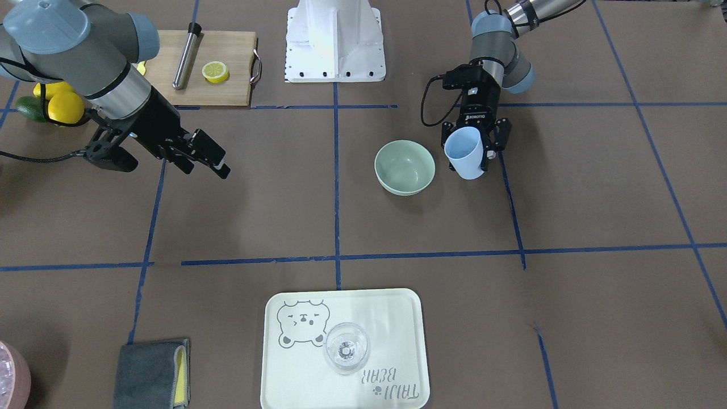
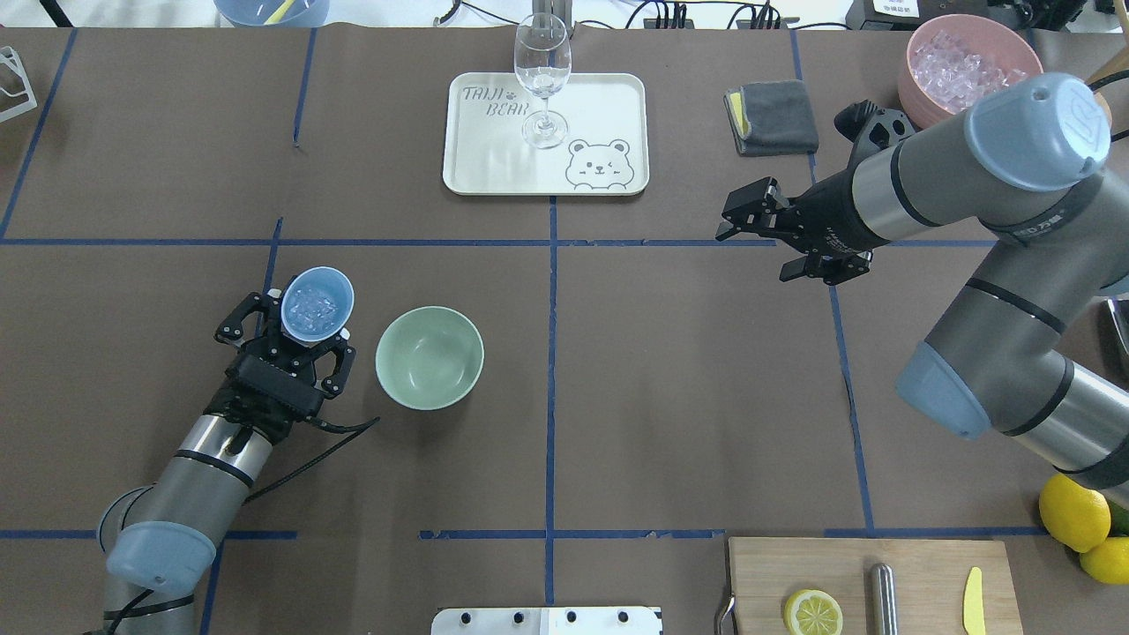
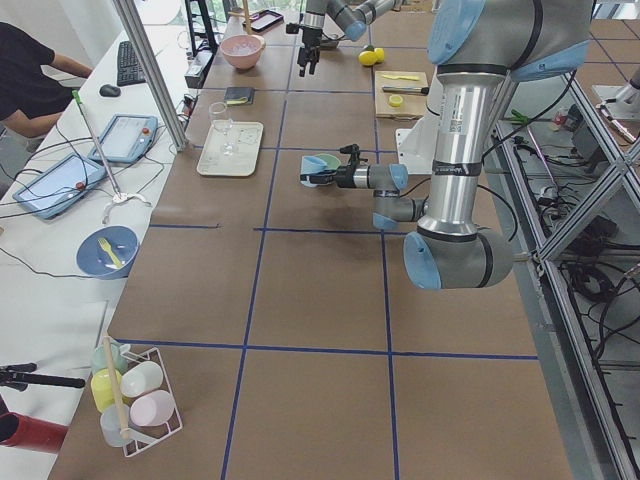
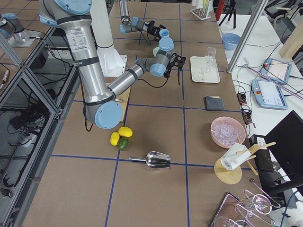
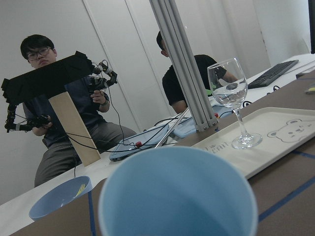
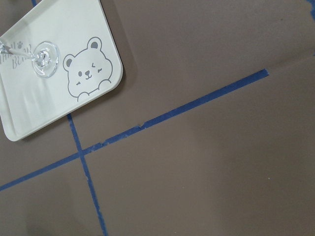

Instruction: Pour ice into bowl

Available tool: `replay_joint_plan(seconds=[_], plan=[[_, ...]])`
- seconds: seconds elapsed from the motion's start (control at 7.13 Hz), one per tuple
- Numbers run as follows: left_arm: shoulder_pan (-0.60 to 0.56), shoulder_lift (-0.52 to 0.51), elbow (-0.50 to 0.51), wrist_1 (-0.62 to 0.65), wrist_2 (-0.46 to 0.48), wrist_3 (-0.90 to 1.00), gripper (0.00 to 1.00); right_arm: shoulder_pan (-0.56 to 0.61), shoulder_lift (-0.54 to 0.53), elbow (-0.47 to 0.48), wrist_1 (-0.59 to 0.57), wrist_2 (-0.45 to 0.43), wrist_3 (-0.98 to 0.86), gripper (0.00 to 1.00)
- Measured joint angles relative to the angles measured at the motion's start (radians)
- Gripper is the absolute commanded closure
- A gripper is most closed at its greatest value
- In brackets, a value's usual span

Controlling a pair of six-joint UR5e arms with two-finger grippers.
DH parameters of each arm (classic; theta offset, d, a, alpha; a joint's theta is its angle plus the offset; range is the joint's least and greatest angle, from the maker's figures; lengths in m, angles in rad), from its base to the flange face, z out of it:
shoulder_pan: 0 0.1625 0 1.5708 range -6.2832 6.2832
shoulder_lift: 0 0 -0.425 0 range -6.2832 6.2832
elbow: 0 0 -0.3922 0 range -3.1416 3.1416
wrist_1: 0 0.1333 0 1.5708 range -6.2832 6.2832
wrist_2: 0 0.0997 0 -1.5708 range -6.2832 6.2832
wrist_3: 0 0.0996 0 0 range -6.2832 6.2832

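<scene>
My left gripper is shut on a light blue cup, which it holds roughly upright just beside the bowl. Small clear ice cubes lie inside the cup. The pale mint-green bowl stands on the table to the cup's right in the overhead view, and its inside looks bare. In the front view the cup is right of the bowl. The cup's rim fills the bottom of the left wrist view. My right gripper is open and empty, far off over the table.
A white bear tray with a clear wine glass stands at the far middle. A pink container of ice and a grey cloth are at the far right. A cutting board with half a lemon and whole lemons are near right.
</scene>
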Motion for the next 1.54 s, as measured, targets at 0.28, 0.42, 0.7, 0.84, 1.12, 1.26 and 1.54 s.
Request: replay_joint_plan(seconds=[0.28, 0.42, 0.7, 0.84, 1.12, 1.26, 1.54], plan=[[0.005, -0.042, -0.047, 0.133, 0.001, 0.179, 1.0, 0.0, -0.003, 0.001, 0.002, 0.001, 0.0, 0.0], [0.006, -0.049, -0.061, 0.195, 0.0, 0.255, 1.0, 0.0, -0.006, 0.0, 0.006, 0.001, 0.0, 0.0], [0.007, -0.051, -0.08, 0.3, 0.001, 0.414, 1.0, 0.0, -0.014, -0.001, 0.017, 0.0, 0.0, 0.0], [0.008, -0.052, -0.102, 0.362, 0.0, 0.489, 1.0, 0.0, -0.015, -0.001, 0.019, 0.0, 0.0, 0.0], [0.009, -0.051, -0.145, 0.481, -0.002, 0.63, 1.0, -0.001, -0.017, -0.002, 0.02, 0.001, 0.0, 0.0], [0.01, -0.051, -0.164, 0.533, -0.007, 0.688, 1.0, -0.001, -0.018, -0.002, 0.02, 0.001, 0.0, 0.0], [0.013, -0.053, -0.188, 0.674, -0.045, 0.731, 1.0, 0.0, -0.026, -0.002, 0.029, 0.001, 0.0, 0.0]])
